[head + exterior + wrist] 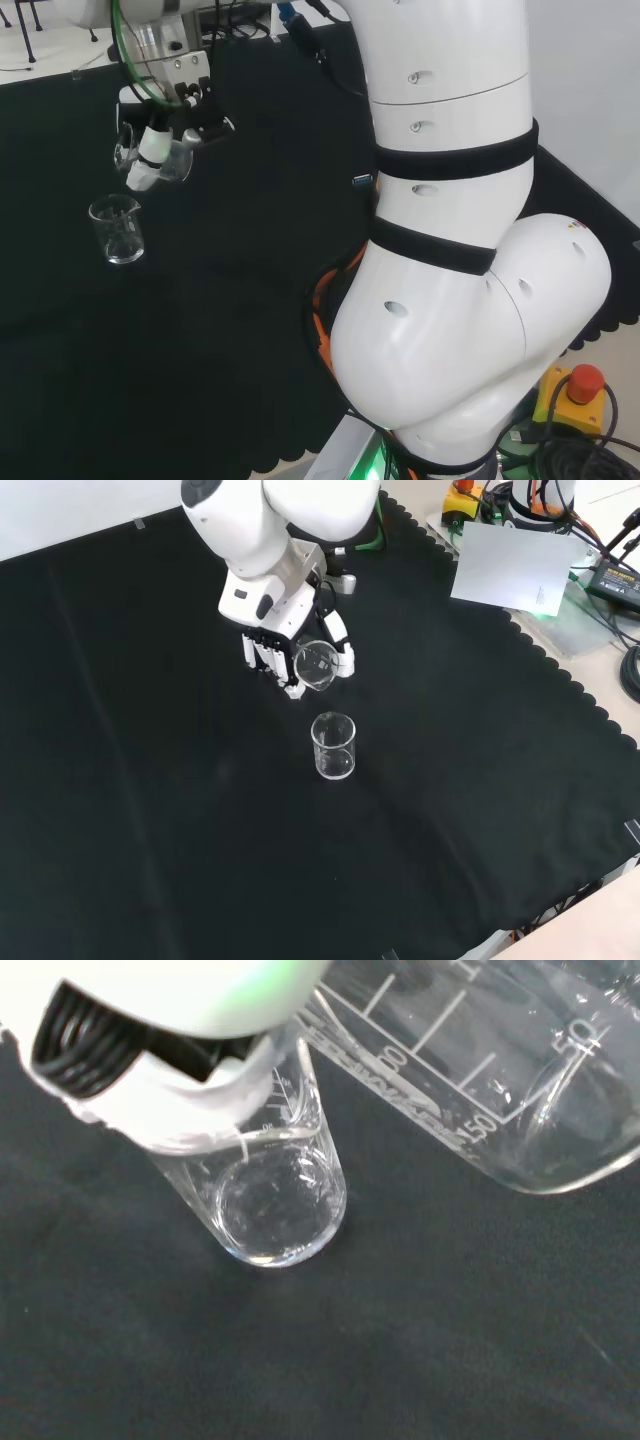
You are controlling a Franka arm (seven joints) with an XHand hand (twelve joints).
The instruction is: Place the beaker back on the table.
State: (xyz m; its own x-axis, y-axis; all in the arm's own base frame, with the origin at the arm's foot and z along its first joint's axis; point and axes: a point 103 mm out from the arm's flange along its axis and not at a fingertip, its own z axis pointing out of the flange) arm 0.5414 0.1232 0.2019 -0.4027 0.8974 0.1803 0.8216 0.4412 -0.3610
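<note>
Hand: the hand (283, 650) hangs above the black cloth (150, 810), its fingers (268, 662) curled round a clear glass beaker and the thumb (341, 648) set against the glass on the other side.
Held beaker: the held beaker (317, 664) is tipped on its side, its open mouth turned toward the front camera; in the head view it (172, 160) shows as a clear shape below the hand (160, 135). It is off the cloth, in the air.
Held beaker up close: in the wrist view its marked wall (480, 1060) slants across, with a white part of the hand (170, 1040) beside it.
Second beaker: another clear beaker (334, 746) stands upright on the cloth, just below the hand in the front view and apart from it; in the head view it (117, 229) stands below and a little left of the hand.
Second beaker contents: seen from the wrist (275, 1195), whether it holds anything cannot be told.
Arm: the white links (450, 240) stand at the head view's right.
</note>
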